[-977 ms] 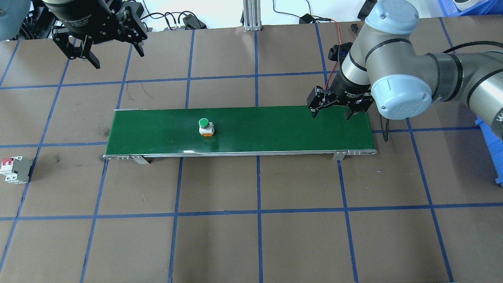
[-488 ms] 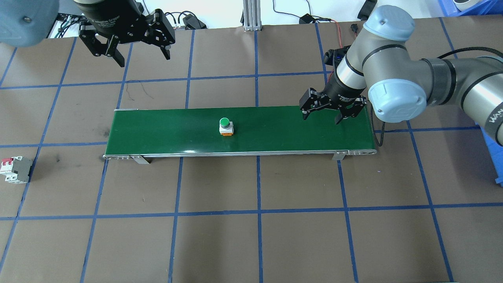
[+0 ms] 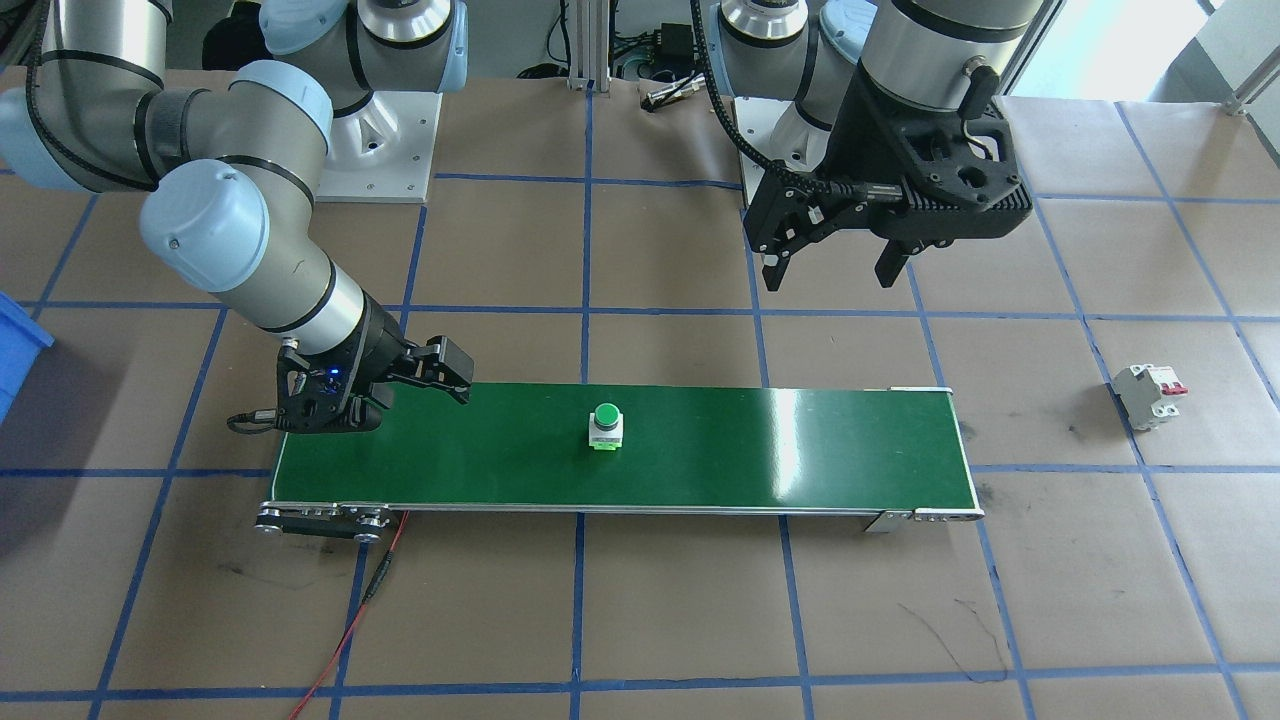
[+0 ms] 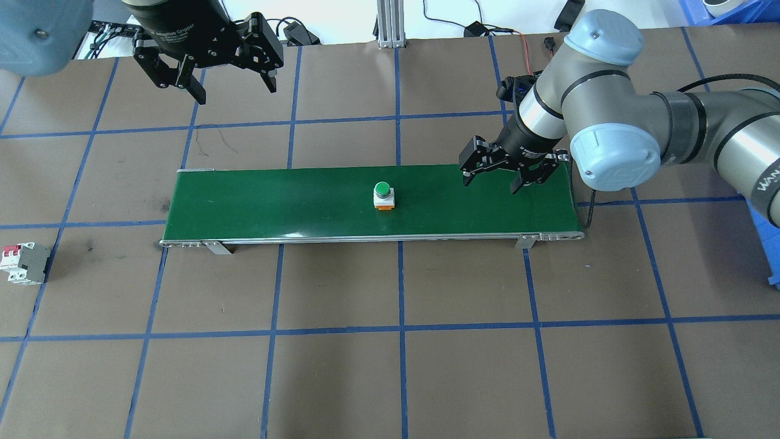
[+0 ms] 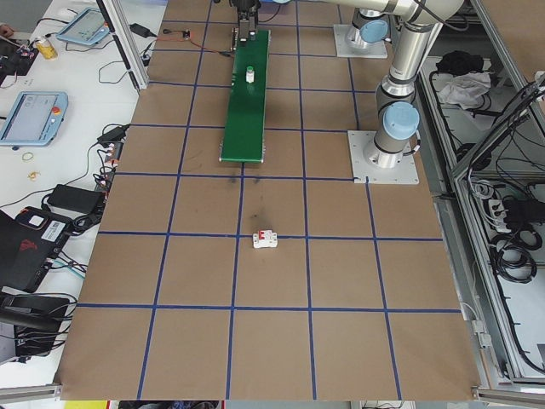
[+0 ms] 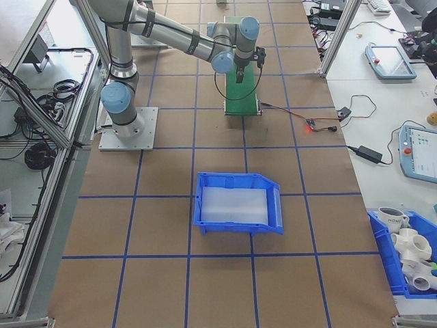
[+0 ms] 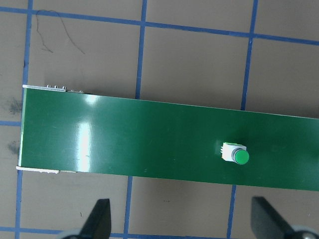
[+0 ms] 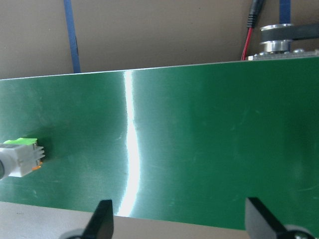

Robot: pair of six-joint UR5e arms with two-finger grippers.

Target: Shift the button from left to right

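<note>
The button (image 4: 383,196), with a green cap on a white collar, stands upright near the middle of the green conveyor belt (image 4: 262,204). It also shows in the front view as the button (image 3: 606,427) and in the left wrist view as the button (image 7: 235,154). My left gripper (image 4: 234,90) hangs open high above the table, behind the belt's left part. My right gripper (image 4: 491,185) is open low over the belt's right end, to the right of the button and apart from it. In the right wrist view the button (image 8: 20,157) sits at the left edge.
A white circuit breaker (image 4: 24,263) with red levers lies on the table off the belt's left end. A blue bin (image 6: 239,203) stands on the table at the robot's right. A red cable (image 3: 350,625) trails from the belt's right end.
The button has travelled to the right along the belt. My left gripper has moved right, staying open. My right gripper has shifted a little left over the belt's end.
</note>
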